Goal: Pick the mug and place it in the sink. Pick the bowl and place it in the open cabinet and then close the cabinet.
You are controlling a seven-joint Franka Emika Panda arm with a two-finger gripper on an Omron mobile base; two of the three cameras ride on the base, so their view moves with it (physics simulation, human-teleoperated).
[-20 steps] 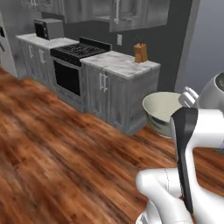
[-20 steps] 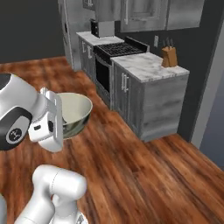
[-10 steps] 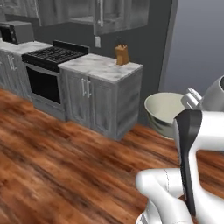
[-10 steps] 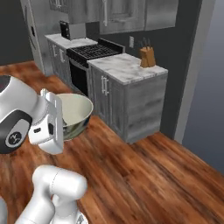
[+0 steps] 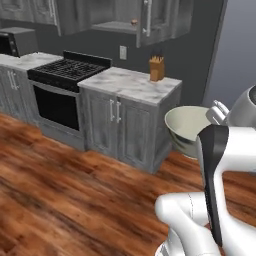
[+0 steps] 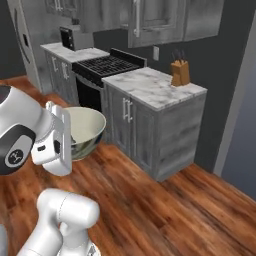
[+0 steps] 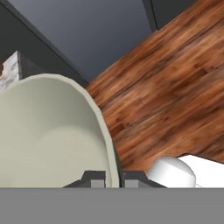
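Note:
My gripper [image 7: 113,178] is shut on the rim of the bowl [image 7: 52,131], a large pale cream-green bowl that it carries in the air above the wood floor. The bowl [image 5: 187,127] hangs just in front of my hand in the left base view, to the right of the counter end. In the right base view the bowl [image 6: 85,127] shows past my white wrist. The grey wall cabinet [image 5: 120,20] hangs above the counter with a door [image 5: 152,20] swung open and a shelf showing inside. The mug and the sink are out of view.
A black stove [image 5: 70,67] stands between grey base cabinets. A marble counter [image 5: 130,85] carries a knife block [image 5: 156,68]. A microwave [image 5: 12,42] sits at the far left. A dark wall [image 5: 207,60] ends the counter run on the right.
The whole picture has shifted, so the base has driven: stove, counter and wall cabinet now stand larger and nearer. The bowl stays in my grip in the same place relative to the arm.

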